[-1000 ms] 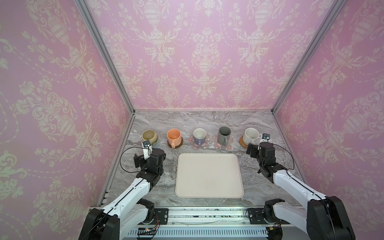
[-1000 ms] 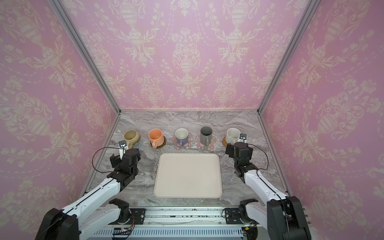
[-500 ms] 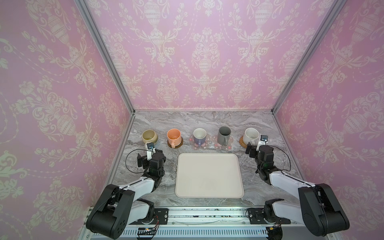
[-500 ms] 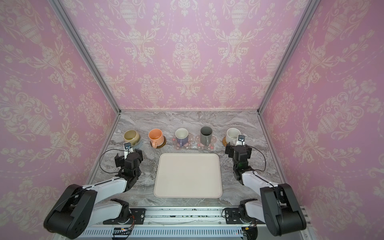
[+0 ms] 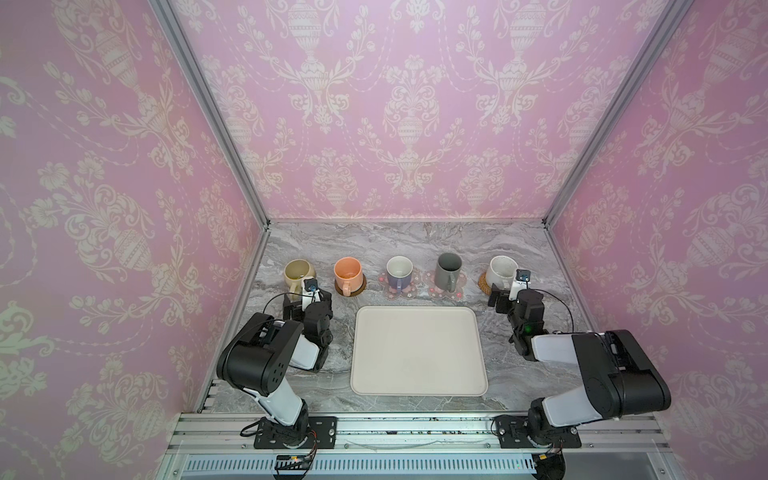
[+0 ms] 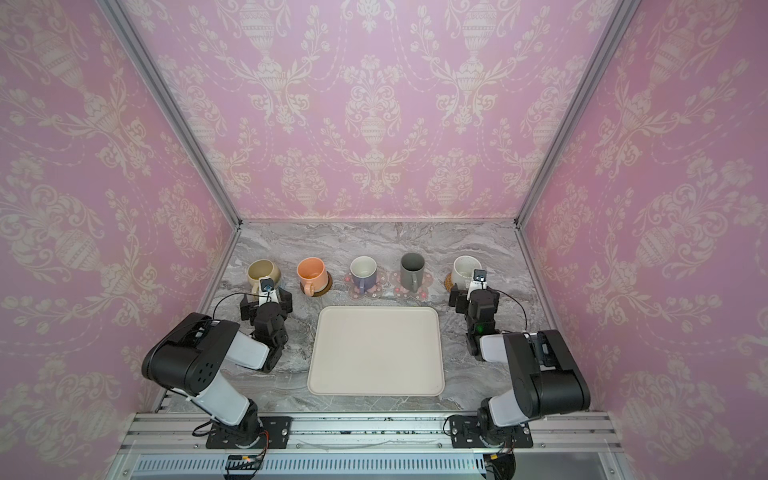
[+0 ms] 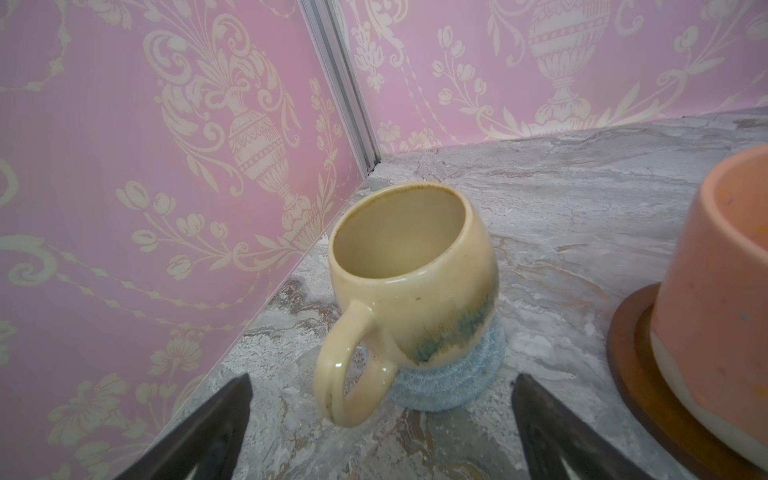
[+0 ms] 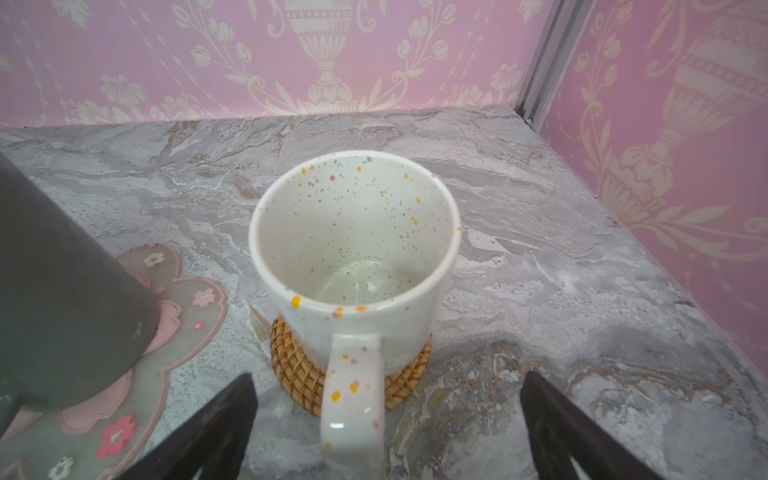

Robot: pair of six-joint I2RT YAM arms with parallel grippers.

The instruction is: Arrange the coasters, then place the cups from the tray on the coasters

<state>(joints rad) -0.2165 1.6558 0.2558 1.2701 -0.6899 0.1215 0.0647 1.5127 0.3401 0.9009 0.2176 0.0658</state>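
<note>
Five cups stand in a row at the back, each on a coaster: olive-yellow cup (image 5: 298,272) on the blue woven coaster (image 7: 449,386), peach cup (image 5: 347,272) on the brown disc (image 5: 360,287), lavender cup (image 5: 399,270) and dark grey cup (image 5: 449,268) on pink flower coasters (image 5: 432,287), white speckled cup (image 5: 502,269) on the rattan coaster (image 8: 299,374). The cream tray (image 5: 417,351) lies bare in the middle. My left gripper (image 7: 382,378) is open just in front of the yellow cup's handle. My right gripper (image 8: 386,378) is open, the white cup's handle between its fingers untouched.
Pink patterned walls close in the marble table (image 5: 374,241) on three sides, with aluminium posts in the back corners. Both arms are folded up at either side of the tray. The end cups stand near the side walls.
Both arms have folded up, their elbows rising toward the front rail. The grippers stay open in front of the end cups. No cup or coaster has moved.
</note>
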